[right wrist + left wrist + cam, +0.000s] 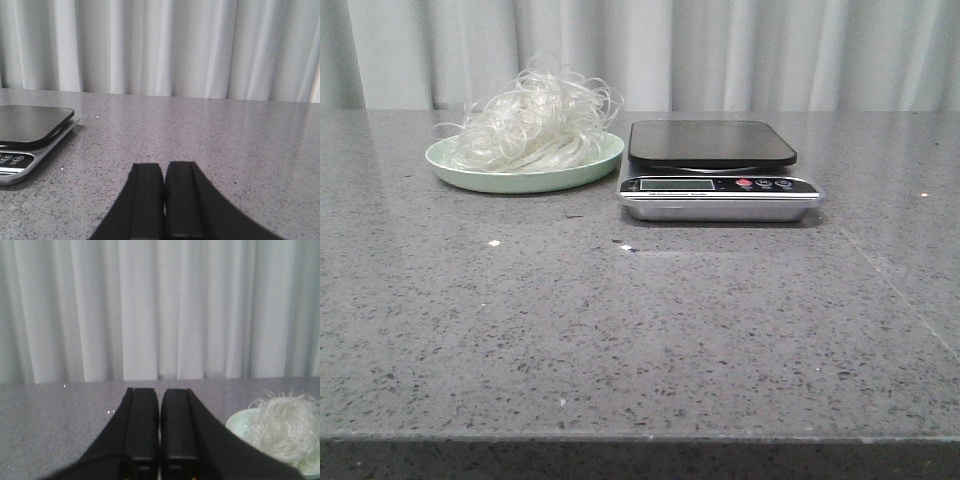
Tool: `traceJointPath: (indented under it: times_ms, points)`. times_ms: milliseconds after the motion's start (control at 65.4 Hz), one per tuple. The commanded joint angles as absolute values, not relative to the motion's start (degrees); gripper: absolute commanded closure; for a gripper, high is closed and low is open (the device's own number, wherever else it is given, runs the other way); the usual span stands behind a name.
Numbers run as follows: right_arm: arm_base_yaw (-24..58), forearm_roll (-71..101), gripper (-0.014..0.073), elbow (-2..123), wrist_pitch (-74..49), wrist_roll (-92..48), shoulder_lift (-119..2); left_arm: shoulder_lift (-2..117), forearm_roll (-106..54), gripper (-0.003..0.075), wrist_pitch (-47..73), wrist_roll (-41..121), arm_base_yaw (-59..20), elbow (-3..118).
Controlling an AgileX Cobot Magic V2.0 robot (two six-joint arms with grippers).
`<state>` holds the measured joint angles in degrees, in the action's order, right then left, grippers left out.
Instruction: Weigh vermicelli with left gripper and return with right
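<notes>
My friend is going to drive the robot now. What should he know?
Left gripper: shut, empty, beside the plate.
Right gripper: shut, empty, to the right of the scale.
The vermicelli is piled on the green plate, left of the scale.
The scale's platform is bare.
Done: nothing yet.
Left: left gripper moves vermicelli onto the scale, then right gripper returns it.

A loose tangle of translucent white vermicelli strands (535,125) is seen on a pale mint-green round plate (460,172). A kitchen scale (718,170) is shown with a glossy black square platform, a silver body and a black control strip, on which a pale greenish display and what appear to be one red and two dark buttons are set. The stone tabletop (640,330) is grey, speckled with fine dark and light flecks. Pale grey-white pleated curtains (740,50) are seen behind. Matte black fingers are borne by the left gripper (159,405) and the right gripper (164,175).
</notes>
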<state>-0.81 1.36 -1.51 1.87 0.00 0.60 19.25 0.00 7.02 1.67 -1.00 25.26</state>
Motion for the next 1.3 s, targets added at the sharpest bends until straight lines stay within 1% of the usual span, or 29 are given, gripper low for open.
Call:
traceJointPath:
  times_ms: [0, 214, 291, 337, 383, 413, 428, 490, 581, 612, 734, 887, 1132, 1285]
  points:
    - [-0.9, 1.0, 0.0433, -1.1, 6.2, 0.0, 1.5, 22.4, 0.0, 0.0586, 3.5, 1.2, -1.4, 27.3]
    - [-0.9, 1.0, 0.0433, -1.1, 6.2, 0.0, 1.5, 25.6, -1.0, 0.0584, 3.2, 1.2, -2.7, 26.9]
    - [-0.9, 1.0, 0.0433, -1.1, 6.2, 0.0, 1.5, 27.2, -0.9, 0.0564, 2.8, 1.2, -4.1, 27.7]
    - [-0.9, 1.0, 0.0433, -1.1, 6.2, 0.0, 1.5, 28.4, -0.5, 0.0524, 3.3, 1.2, -5.3, 28.4]
    - [-0.9, 1.0, 0.0433, -1.1, 6.2, 0.0, 1.5, 29.9, -0.4, 0.0461, 4.1, 1.2, -7.0, 29.8]
    - [-0.9, 1.0, 0.0433, -1.1, 6.2, 0.0, 1.5, 31.3, -0.4, 0.0405, 4.6, 1.2, -8.0, 31.0]
    - [-0.9, 1.0, 0.0433, -1.1, 6.2, 0.0, 1.5, 31.5, -0.4, 0.0393, 4.6, 1.2, -8.4, 31.2]
    - [-0.9, 1.0, 0.0433, -1.1, 6.2, 0.0, 1.5, 34.5, -0.4, 0.0277, 4.6, 1.2, -10.5, 33.5]
    - [-0.9, 1.0, 0.0433, -1.1, 6.2, 0.0, 1.5, 39.9, -0.4, 0.0174, 5.2, 1.2, -13.4, 37.7]
    - [-0.9, 1.0, 0.0433, -1.1, 6.2, 0.0, 1.5, 42.3, -0.4, 0.0159, 6.2, 1.2, -14.2, 39.3]
    - [-0.9, 1.0, 0.0433, -1.1, 6.2, 0.0, 1.5, 51.8, -0.4, 0.0153, 11.0, 1.2, -18.0, 47.8]
    - [-0.9, 1.0, 0.0433, -1.1, 6.2, 0.0, 1.5, 66.6, -0.4, 0.0153, 17.2, 1.2, -21.4, 61.1]
    - [-0.9, 1.0, 0.0433, -1.1, 6.2, 0.0, 1.5, 86.0, -2.5, 0.0153, 32.4, 1.2, -22.1, 79.8]
    - [-0.9, 1.0, 0.0433, -1.1, 6.2, 0.0, 1.5, 94.8, -4.9, 0.0153, 38.7, 1.2, -22.4, 88.6]
